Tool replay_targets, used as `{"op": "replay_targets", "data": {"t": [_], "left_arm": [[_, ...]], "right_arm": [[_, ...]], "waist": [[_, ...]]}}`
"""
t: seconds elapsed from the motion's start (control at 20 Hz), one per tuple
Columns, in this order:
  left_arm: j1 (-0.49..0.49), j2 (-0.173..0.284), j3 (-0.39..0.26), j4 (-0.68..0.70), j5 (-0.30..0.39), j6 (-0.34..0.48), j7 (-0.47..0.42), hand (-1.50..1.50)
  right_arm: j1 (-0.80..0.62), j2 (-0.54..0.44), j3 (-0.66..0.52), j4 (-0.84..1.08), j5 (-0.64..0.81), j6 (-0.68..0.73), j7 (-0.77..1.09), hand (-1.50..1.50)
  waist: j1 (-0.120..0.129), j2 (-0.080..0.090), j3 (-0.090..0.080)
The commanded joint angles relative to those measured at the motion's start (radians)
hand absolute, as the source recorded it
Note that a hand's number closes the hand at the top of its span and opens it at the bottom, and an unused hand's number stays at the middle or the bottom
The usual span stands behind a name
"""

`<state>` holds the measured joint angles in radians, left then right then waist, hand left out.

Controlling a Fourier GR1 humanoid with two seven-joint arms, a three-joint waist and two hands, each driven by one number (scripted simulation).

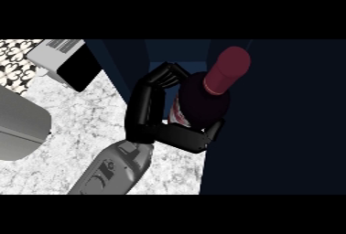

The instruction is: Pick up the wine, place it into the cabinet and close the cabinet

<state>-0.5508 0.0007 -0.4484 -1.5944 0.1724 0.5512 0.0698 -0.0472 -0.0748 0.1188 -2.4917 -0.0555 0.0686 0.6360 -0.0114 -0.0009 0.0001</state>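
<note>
A dark wine bottle (pixel 201 98) with a maroon cap (pixel 228 68) and a pale label low on its side stands slightly tilted at the front of the dark blue cabinet (pixel 283 114). My left hand (pixel 145 109) is shut on the bottle's body. Its fingers (pixel 167 73) curl round the far side and the thumb (pixel 215 129) crosses the near side. The grey forearm rises from the lower edge, left of centre. The bottle's base is hidden behind the hand. I cannot tell whether the bottle rests on a shelf. My right hand shows nowhere.
The white marbled counter (pixel 81 114) runs left of the cabinet. A silver and black appliance (pixel 67 61) sits at the back left. A large grey rounded object (pixel 20 128) fills the left edge. A broad dark cabinet panel (pixel 270 151) stands at the right.
</note>
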Motion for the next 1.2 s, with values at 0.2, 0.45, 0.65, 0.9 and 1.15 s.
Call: {"op": "replay_targets", "data": {"t": [0.2, 0.45, 0.65, 0.9, 1.15], "left_arm": [[-0.005, -0.001, -0.028, 0.078, 0.027, 0.046, -0.073, 1.50], [0.022, -0.001, -0.018, 0.137, 0.115, 0.044, -0.183, 1.50], [0.005, -0.001, -0.019, 0.196, 0.174, 0.069, -0.257, 1.50], [-0.005, -0.001, -0.071, 0.297, 0.202, 0.100, -0.313, 1.50], [-0.028, -0.001, -0.067, 0.384, 0.141, 0.099, -0.352, 1.50]], "right_arm": [[-0.094, 0.002, -0.028, -0.065, -0.043, -0.038, 0.088, -1.50], [-0.034, -0.013, -0.046, -0.120, -0.077, -0.007, 0.101, -1.50], [0.013, -0.010, -0.033, -0.142, -0.071, 0.009, 0.070, -1.50], [0.034, -0.006, -0.035, -0.084, -0.073, 0.029, -0.005, -1.50], [-0.076, -0.017, -0.072, -0.057, -0.072, -0.009, 0.071, -1.50]], "waist": [[0.006, 0.001, -0.001], [0.000, 0.001, 0.000], [-0.003, 0.001, 0.000], [-0.005, 0.002, 0.000], [0.000, 0.002, 0.000]]}}
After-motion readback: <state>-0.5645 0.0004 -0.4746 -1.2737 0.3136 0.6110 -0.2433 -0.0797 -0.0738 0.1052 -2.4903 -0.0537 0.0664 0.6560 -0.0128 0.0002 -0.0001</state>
